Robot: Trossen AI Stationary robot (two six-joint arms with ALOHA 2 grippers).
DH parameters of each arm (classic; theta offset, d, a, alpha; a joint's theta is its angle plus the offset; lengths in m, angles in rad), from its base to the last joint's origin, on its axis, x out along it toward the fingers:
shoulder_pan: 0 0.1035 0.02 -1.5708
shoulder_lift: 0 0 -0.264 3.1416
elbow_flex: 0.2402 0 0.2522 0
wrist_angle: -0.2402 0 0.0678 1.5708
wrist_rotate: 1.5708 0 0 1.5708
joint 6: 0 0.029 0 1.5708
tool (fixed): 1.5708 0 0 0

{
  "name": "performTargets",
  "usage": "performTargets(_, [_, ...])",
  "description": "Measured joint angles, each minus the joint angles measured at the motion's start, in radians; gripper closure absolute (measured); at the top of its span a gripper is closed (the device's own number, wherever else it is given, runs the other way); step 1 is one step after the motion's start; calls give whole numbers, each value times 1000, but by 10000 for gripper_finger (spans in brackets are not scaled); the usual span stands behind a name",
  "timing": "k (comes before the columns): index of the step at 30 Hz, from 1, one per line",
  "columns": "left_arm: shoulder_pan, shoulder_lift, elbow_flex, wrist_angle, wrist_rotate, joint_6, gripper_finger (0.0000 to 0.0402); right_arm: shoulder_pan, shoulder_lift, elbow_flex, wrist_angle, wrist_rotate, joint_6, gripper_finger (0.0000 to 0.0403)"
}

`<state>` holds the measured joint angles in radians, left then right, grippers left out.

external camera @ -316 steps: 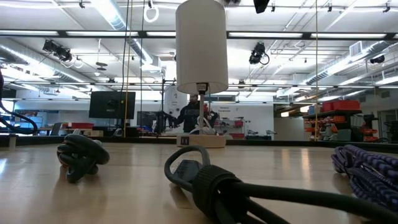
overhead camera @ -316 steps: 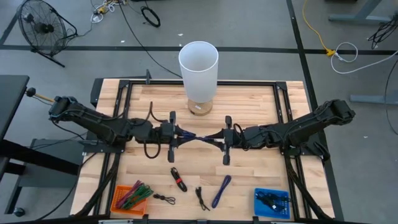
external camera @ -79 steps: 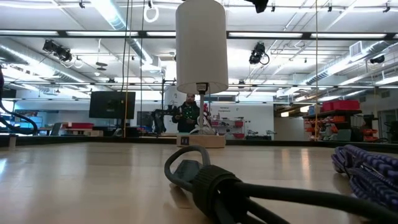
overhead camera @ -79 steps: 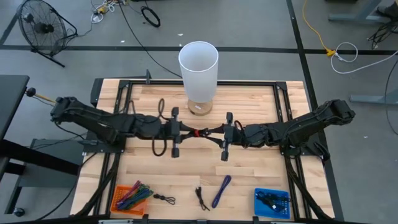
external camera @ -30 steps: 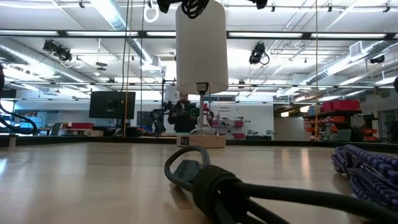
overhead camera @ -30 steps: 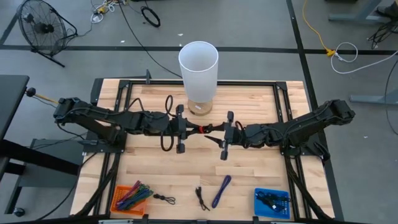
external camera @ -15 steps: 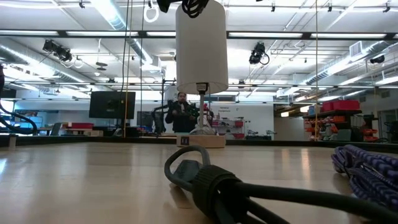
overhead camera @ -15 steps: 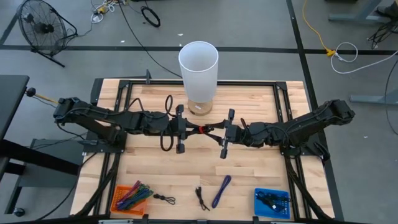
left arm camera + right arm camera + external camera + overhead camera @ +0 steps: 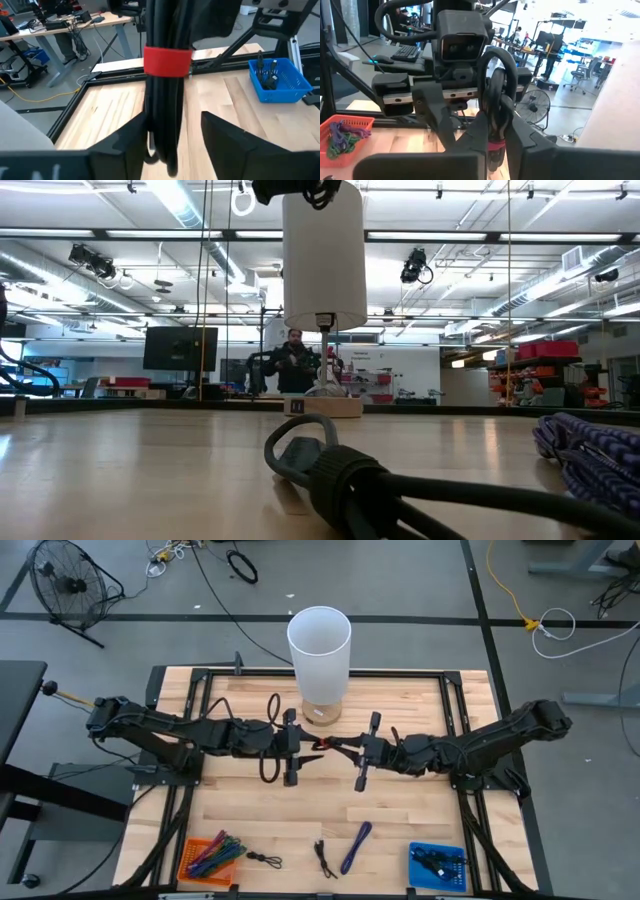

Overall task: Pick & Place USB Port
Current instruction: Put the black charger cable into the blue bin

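Observation:
A black USB cable bundle (image 9: pixel 328 746) tied with a red band (image 9: pixel 167 60) hangs in the air between my two grippers, above the table's middle. My right gripper (image 9: pixel 495 145) is shut on it. My left gripper (image 9: pixel 172 135) is open. Its fingers stand on either side of the bundle's free end, which lies close to one finger (image 9: pixel 131 136). In the high view the left gripper (image 9: pixel 306 746) faces the right gripper (image 9: pixel 346 748). A tall white cylinder (image 9: pixel 319 650) stands at the table's far middle. My right gripper pinches the bundle at its red band (image 9: pixel 495 148) between its two fingers, coming level from the table's right side. The bundle is lifted clear, and its loop (image 9: pixel 496 85) sticks out past the fingertips toward the left gripper. Whether my left gripper touches the bundle, I cannot tell.
Near the front edge are an orange tray (image 9: pixel 210 857) of coloured cables, a blue tray (image 9: pixel 437 867), two loose black cables (image 9: pixel 263 860) (image 9: pixel 324 858) and a blue cable (image 9: pixel 355 846). A person stands in the room beyond the table (image 9: pixel 292 365).
My left gripper has opened and let go of the cable bundle, staying in place. My right gripper has shut on the bundle at the red band and has turned a little. The bundle stays lifted clear between them.

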<state>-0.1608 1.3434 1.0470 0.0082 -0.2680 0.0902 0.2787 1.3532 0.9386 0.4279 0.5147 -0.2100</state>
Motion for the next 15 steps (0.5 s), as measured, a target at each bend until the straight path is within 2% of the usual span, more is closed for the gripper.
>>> performTargets(3, [0, -2, 0, -2, 3, 2, 203, 1, -34, 0, -73, -19, 45, 378])
performTargets(7, [-1, -14, -1, 4, -1, 7, 200, 14, -138, 0, -339, -9, 168, 378])
performTargets(9, [-1, -25, -1, -4, -4, 8, 201, 25, -201, 0, -476, -15, 281, 378])
performTargets(15, [-1, -44, -1, 4, -9, 9, 209, 101, -353, 1, -840, -313, 649, 378])
